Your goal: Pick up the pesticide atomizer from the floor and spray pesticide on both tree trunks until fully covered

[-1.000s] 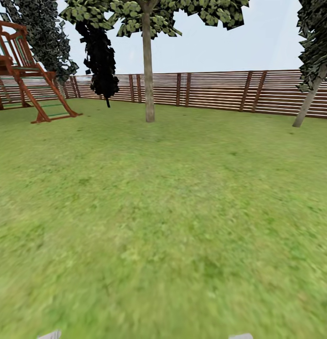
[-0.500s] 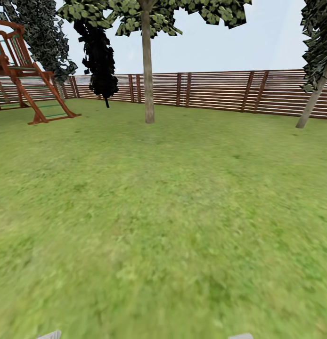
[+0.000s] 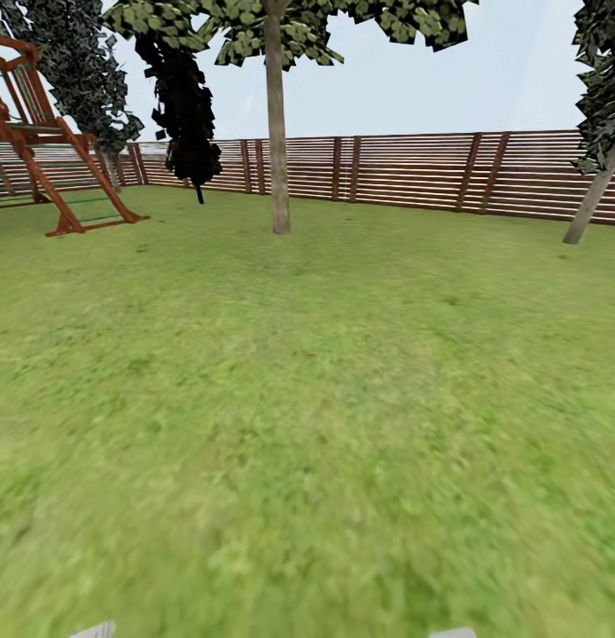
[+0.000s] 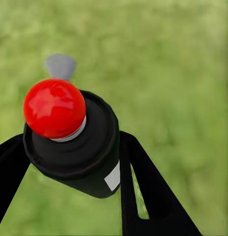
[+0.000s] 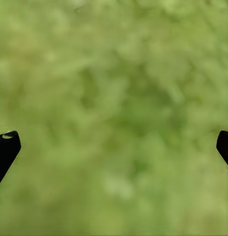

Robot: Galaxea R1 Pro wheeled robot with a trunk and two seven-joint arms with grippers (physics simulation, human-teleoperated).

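Left wrist view showed the left gripper (image 4: 69,162) clenched around the pesticide atomizer (image 4: 72,140), red knob up, above the lawn (image 3: 307,425). The right gripper (image 5: 114,142) hung released. Best approach: drive toward the nearer tree trunk (image 3: 276,142), keeping the atomizer upright.

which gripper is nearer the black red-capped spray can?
Left. The left gripper is clamped on the black spray can with the red ball cap, fingers on both sides. The right gripper is open over grass, holding nothing.
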